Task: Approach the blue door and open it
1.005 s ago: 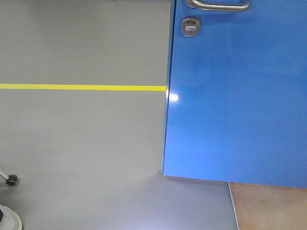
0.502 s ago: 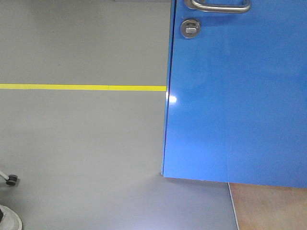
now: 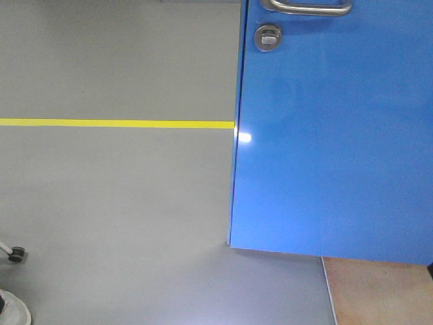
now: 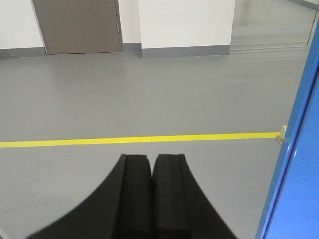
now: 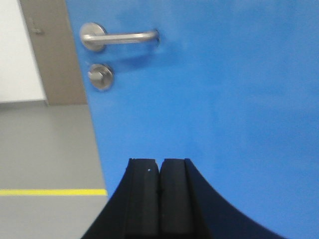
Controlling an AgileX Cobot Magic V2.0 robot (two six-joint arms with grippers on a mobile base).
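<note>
Item one: tall glossy bright-blue flat door panel (image 3: 338, 135). It fills the right part of the front view, its free vertical edge running down near the middle and its bottom edge standing just above the floor. In my right wrist view it takes up nearly the whole frame; in my left wrist view only its edge shows, at the right.

Item two: silver lever handle (image 5: 119, 37), mounted high on the door near its free edge, lying level. Directly beneath it sits a round silver thumb-turn lock (image 5: 100, 76).

Item three: my right gripper (image 5: 160, 199), black fingers pressed together, nothing between them, pointed at the blue panel below the handle and apart from it.

Item four: my left gripper (image 4: 151, 199), black fingers likewise pressed together and holding nothing, pointed over the open floor to the left of the door's edge.

Item five: smooth grey floor (image 3: 115, 203), crossed by a narrow yellow line (image 3: 115, 123) that meets the door's edge. A tan floor patch (image 3: 379, 291) lies below the door's bottom edge at the right.

Item six: a brown door (image 4: 77, 25) in the white far wall, seen from my left wrist.
</note>
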